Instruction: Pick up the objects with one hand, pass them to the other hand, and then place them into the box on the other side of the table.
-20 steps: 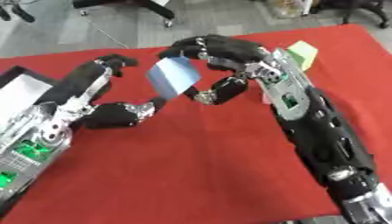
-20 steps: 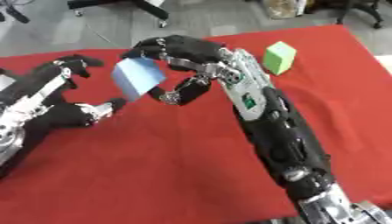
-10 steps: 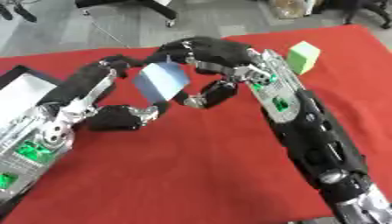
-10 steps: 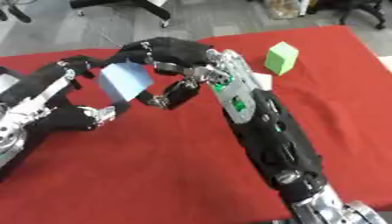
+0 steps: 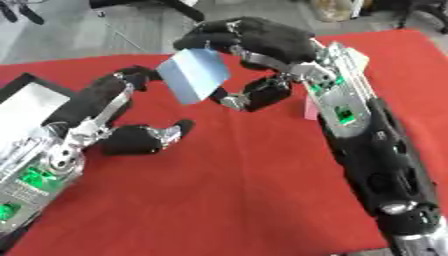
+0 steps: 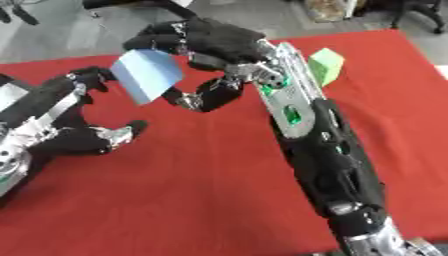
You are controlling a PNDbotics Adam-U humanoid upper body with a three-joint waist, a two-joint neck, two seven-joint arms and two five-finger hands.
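Blue block (image 6: pixel 145 80) is pinched in my right hand (image 6: pixel 214 47), fingers curled round it; my left hand (image 5: pixel 118 112) waits open beside it. Handover and box (image 5: pixel 26 107) remain.

Block (image 6: pixel 146 74) between right hand (image 6: pixel 213 42) and left hand (image 6: pixel 83 135), box (image 5: pixel 24 106) far left

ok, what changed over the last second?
The right robot hand, pinching the blue block, lifted it higher than the open left robot hand, which now sits just below and beside the block. No handover yet: the right robot hand alone holds it. The green block stayed put on the red cloth.
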